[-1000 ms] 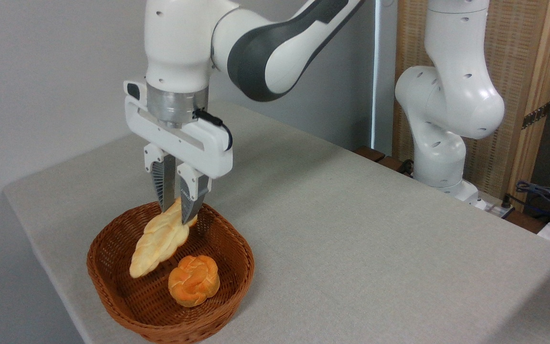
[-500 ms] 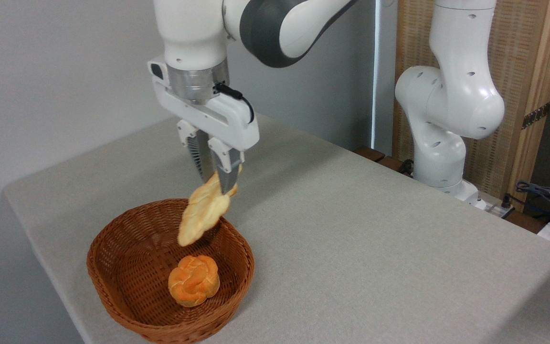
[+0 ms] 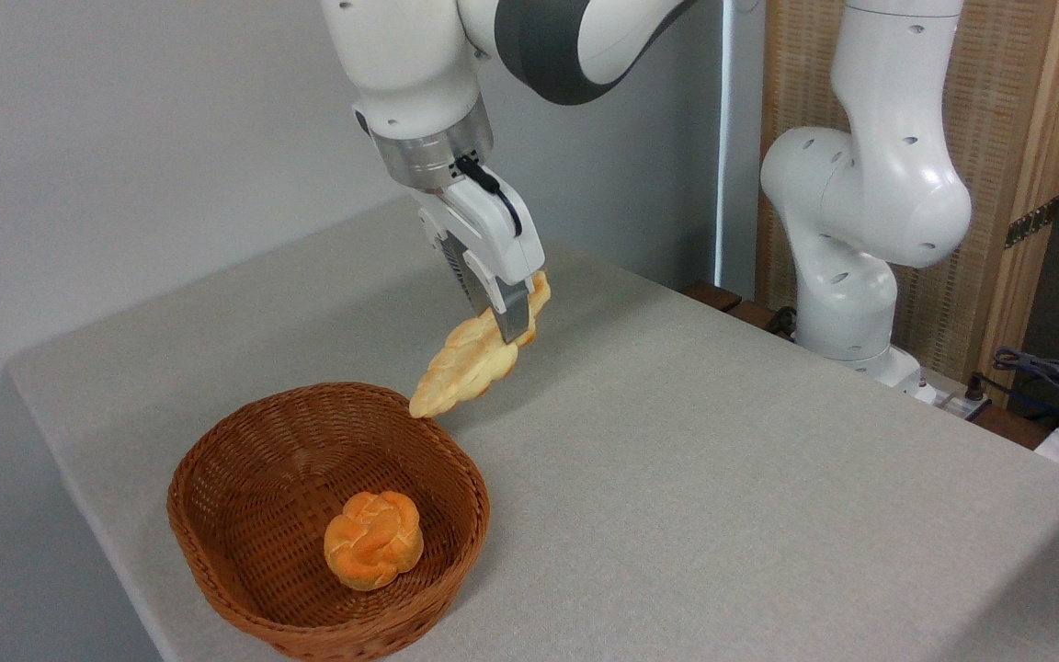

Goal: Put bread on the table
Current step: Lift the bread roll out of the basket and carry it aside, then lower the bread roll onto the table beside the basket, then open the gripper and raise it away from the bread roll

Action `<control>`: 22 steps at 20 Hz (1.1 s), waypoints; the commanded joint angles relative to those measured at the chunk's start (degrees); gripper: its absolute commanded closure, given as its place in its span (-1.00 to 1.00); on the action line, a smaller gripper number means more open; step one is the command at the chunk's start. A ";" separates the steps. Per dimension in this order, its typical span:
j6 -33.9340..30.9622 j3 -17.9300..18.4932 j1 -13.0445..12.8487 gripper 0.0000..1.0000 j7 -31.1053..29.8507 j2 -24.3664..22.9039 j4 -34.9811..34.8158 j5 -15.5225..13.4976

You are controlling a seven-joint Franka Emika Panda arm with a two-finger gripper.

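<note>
The fingers (image 3: 500, 308) pinch the bread (image 3: 479, 352) near its upper right end, so the loaf hangs slanting, its long axis running down and to the left from the grip. Its free tip sits just above the far rim of the basket (image 3: 217, 441), where a round bun (image 3: 373, 539) lies. Bare surface (image 3: 723, 460) spreads to the right, so the loaf will likely be let go from here, above the table.

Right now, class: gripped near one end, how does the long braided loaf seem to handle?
Probably stiff: the bread juts out from the claw without drooping. Likely light, since an end pinch carries it. Its flattish braided shape seems unlikely to roll on the table.
</note>
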 commanded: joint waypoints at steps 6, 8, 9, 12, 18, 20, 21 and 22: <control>0.00 -0.96 -3.34 -1.00 1.00 1.35 -2.96 -0.11; 0.52 -0.96 -3.34 -1.00 1.00 1.35 -2.96 -0.11; 0.79 -0.96 -3.34 -1.00 1.00 1.35 -2.87 -0.11; 1.23 -0.96 -3.34 -1.00 1.00 1.35 -2.87 -0.11; 5.87 -0.26 -2.82 -1.00 0.48 1.17 -0.16 0.06; 8.34 0.00 -2.03 -1.00 0.21 1.17 1.95 0.76; 9.05 0.00 -1.15 -1.00 0.21 1.26 3.09 1.81; 9.66 0.00 -0.45 -1.00 0.21 1.26 3.63 3.04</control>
